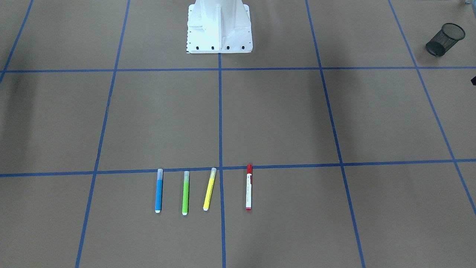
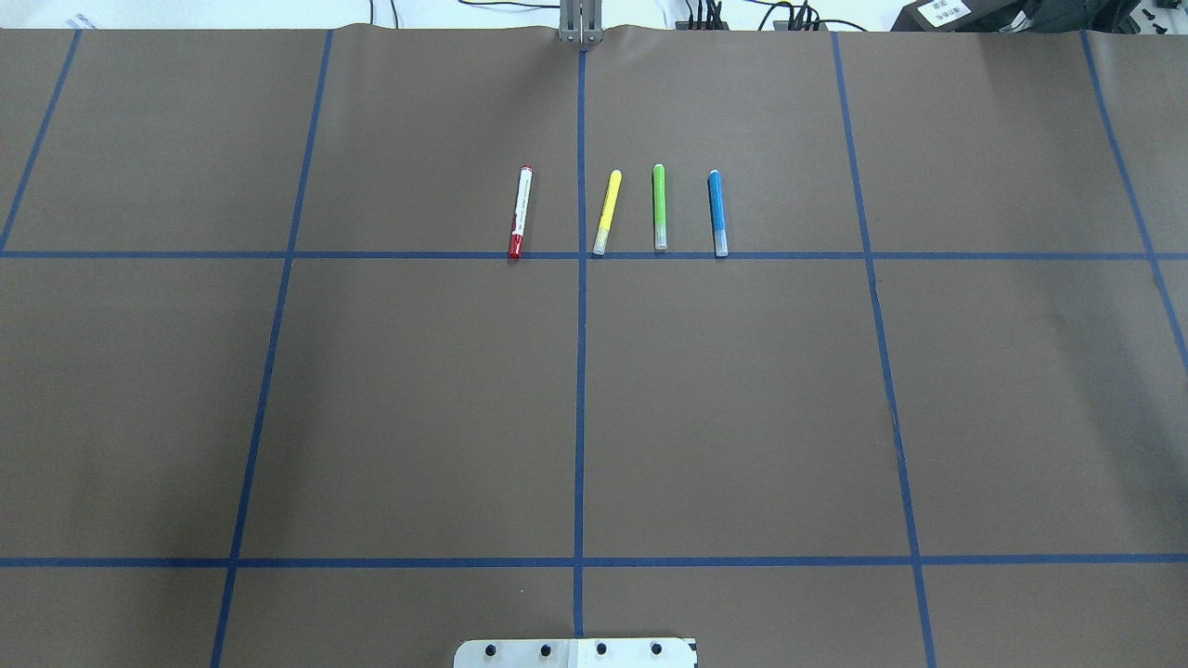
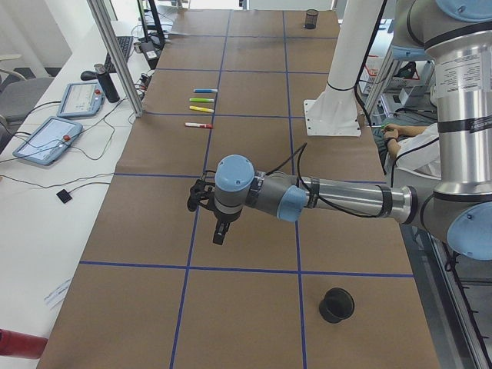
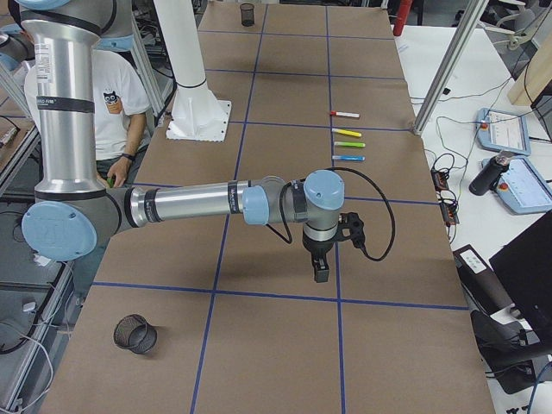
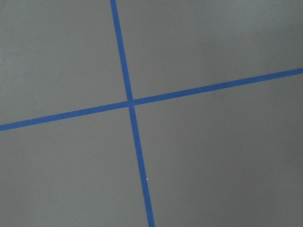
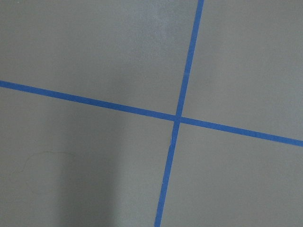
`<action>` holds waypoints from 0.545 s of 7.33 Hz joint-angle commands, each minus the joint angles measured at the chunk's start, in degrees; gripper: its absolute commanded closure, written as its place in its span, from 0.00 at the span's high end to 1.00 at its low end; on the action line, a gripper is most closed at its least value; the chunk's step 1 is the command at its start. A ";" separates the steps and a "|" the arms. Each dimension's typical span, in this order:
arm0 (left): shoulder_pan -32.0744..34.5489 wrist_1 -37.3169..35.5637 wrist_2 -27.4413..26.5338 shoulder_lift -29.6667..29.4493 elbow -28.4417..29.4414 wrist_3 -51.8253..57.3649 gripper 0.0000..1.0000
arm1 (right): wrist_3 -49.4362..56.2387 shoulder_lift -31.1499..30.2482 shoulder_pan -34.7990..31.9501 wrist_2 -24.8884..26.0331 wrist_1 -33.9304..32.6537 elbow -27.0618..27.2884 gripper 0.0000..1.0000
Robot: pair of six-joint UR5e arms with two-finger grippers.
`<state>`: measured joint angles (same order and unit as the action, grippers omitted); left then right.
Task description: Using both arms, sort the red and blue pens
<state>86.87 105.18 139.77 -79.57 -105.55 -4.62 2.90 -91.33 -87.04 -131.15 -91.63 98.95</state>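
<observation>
The red-capped white marker and the blue highlighter lie flat in one row on the brown table, with two other highlighters between them. Both arms hang over the table ends, far from the row. My left gripper points down above a taped line in the exterior left view. My right gripper points down likewise in the exterior right view. Whether either is open or shut I cannot tell. The wrist views show only brown paper and blue tape crossings.
A green highlighter and a yellow highlighter lie in the row. A black mesh cup stands at my left end, another mesh cup at my right end. The white base stands mid-table. A person sits behind it.
</observation>
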 commanded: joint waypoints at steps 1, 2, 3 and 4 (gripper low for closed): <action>-0.04 4.41 0.94 1.52 -0.27 -3.89 1.00 | -0.08 -0.25 0.81 -3.21 0.14 -0.17 1.00; -0.12 4.59 1.11 2.65 -0.96 -3.82 1.00 | -0.09 -0.25 1.08 -4.28 0.23 -0.17 1.00; -0.12 5.29 1.12 2.84 -0.54 -4.08 1.00 | -0.09 -0.25 1.86 -4.20 0.23 -0.17 1.00; -0.30 5.21 1.12 2.75 -0.44 -4.77 1.00 | -0.17 -0.25 2.31 -4.29 0.31 0.01 1.00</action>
<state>86.71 110.09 140.84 -76.97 -106.13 -8.70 2.80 -91.58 -85.39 -135.16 -91.40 98.82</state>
